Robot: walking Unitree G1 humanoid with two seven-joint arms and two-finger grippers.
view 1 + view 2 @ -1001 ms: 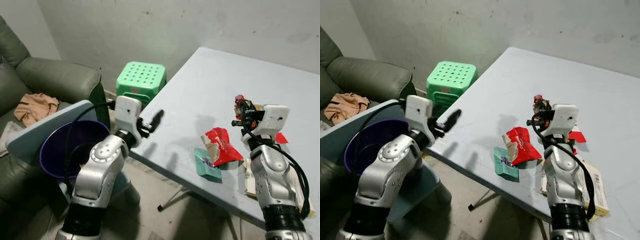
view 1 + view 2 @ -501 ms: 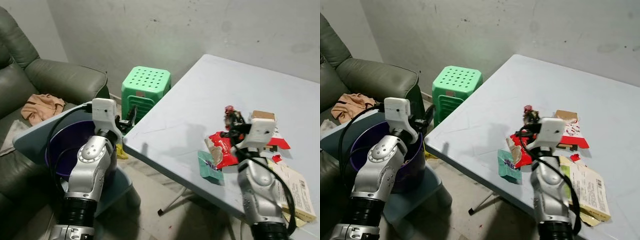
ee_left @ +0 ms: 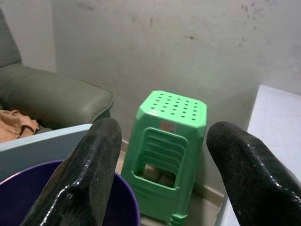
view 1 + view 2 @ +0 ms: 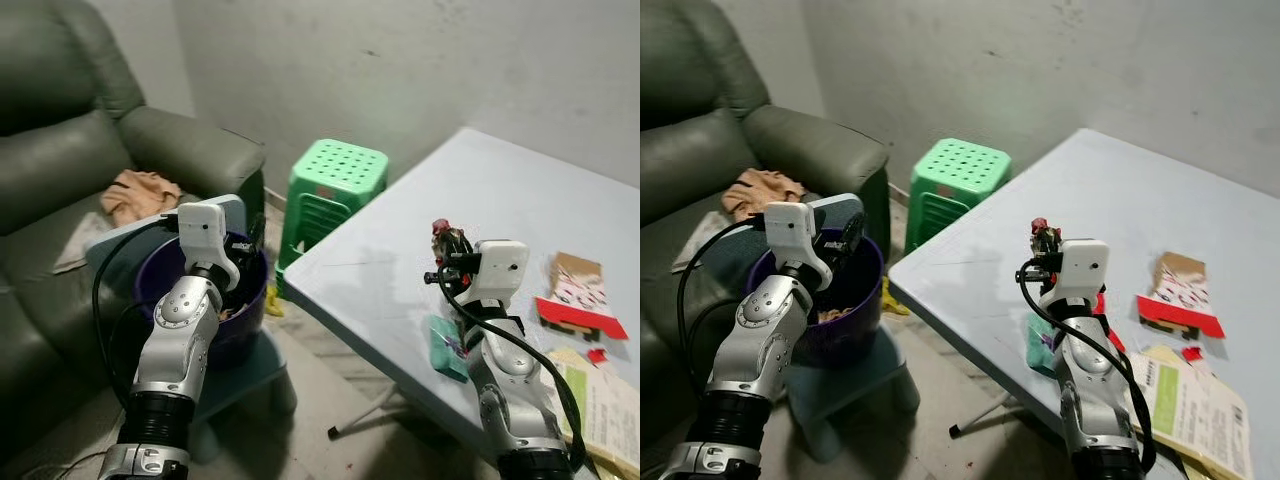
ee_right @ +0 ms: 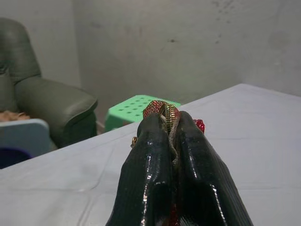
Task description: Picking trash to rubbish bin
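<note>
My whole head view has swung left over the last second: the green armchair [image 4: 90,110] now takes up the left of the frame and the table [image 4: 520,200] has slid to the right, so I read this as the body turning toward the bin, not the things moving. The purple rubbish bin [image 4: 855,290] sits on a grey-blue stool beside the armchair, with some scraps already inside it.

My left gripper [image 3: 160,165], which was out over the table corner a second ago, is now drawn back and hangs right over the bin's rim, its fingers spread wide with nothing between them. The green plastic stool [image 3: 171,117] stands just beyond it, against the wall.

My right gripper [image 5: 165,127] keeps its fingers pinched together on a crumpled red and gold wrapper [image 5: 162,109], raised above the near edge of the table. A second ago it stood over the red snack bag; now a teal packet [image 4: 447,347] lies on the table beside that arm.

More trash waits on the table further right: a torn red and brown carton [image 4: 575,295] and a yellowish printed packet [image 4: 1195,405].

I judge the wrapper is secured and the turn has brought the bin into reach, but the right arm must yet cross from the table to the bin.
</note>
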